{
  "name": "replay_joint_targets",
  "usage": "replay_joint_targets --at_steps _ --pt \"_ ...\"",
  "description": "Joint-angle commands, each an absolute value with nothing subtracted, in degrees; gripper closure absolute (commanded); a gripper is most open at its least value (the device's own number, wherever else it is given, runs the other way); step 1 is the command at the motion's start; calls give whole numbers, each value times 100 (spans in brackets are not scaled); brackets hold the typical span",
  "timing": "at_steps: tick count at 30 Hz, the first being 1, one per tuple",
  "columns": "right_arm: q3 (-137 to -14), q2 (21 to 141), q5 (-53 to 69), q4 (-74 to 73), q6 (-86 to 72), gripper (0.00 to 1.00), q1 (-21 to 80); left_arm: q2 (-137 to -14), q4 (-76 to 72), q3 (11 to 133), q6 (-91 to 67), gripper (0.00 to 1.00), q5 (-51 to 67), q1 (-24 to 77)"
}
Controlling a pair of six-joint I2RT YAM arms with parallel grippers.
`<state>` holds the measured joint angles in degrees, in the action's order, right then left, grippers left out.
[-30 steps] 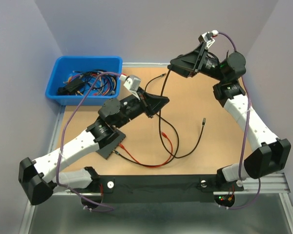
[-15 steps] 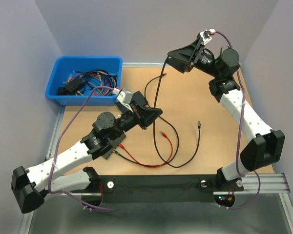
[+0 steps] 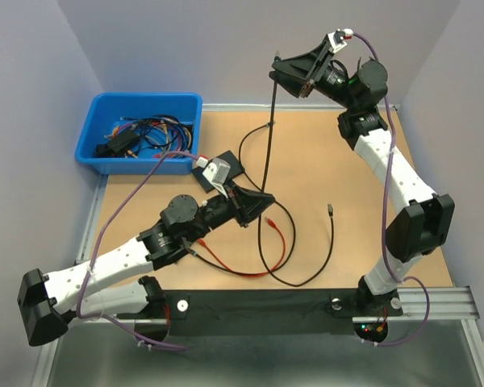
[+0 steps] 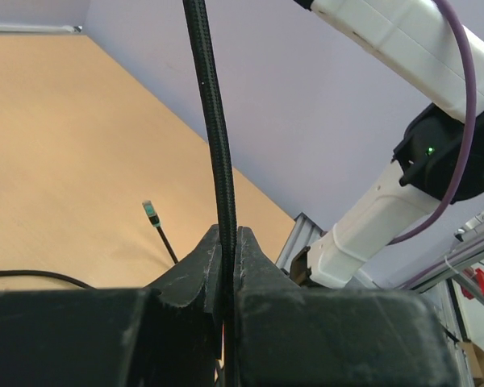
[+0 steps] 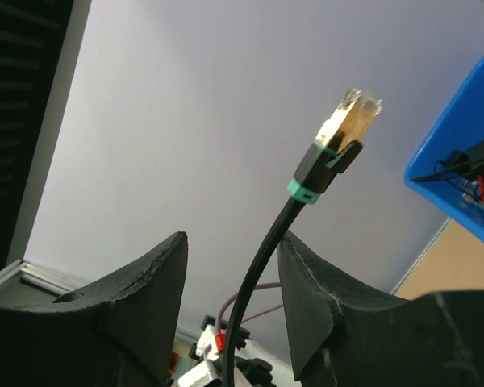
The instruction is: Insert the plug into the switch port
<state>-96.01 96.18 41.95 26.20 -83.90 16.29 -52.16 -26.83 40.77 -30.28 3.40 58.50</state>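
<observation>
Above the right claw (image 5: 232, 238), grip unclear, the plug (image 5: 339, 145) juts free, so the left claw (image 4: 226, 235), pinching the cable (image 4: 212, 121), should probably regrip nearer it.

We note tan table (image 3: 315, 161), metal rail (image 3: 452, 300) along near edge. Blue bin (image 3: 97, 161) of tangled wires sits at far left corner. Black cable (image 3: 331, 238) loops over middle, its plug (image 3: 331, 209) lying free on bare wood at right. Red cable (image 3: 226, 268) curls across that loop, its tip near table centre
</observation>
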Motion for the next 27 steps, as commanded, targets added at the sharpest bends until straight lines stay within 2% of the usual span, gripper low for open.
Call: replay_joint_targets --at_steps 1,6,8,13,18,23,27 --pt "-10063 9738 4069 2953 -8499 46 1600 -5019 -2804 3964 -2953 100 185 5985" --pt "-10327 9914 4078 2953 -8543 51 1547 -4913 -2777 3859 -2997 100 62 6091" --pt "-10380 9993 4087 2953 -8587 59 1512 -4852 -2777 3797 -3041 100 44 6117" --pt "-10520 10090 4078 2953 -8622 65 1494 -4781 -2777 3691 -3103 100 -167 6144" --pt "-10468 10081 4043 2971 -8622 76 1494 -4781 -2786 3656 -3129 100 -229 6152" --pt "-10336 10020 3999 2971 -8561 77 1485 -4790 -2786 3621 -3155 100 -220 6161" --pt "-10432 10098 3981 2971 -8587 68 1459 -4764 -2786 3568 -3199 100 -211 6170"
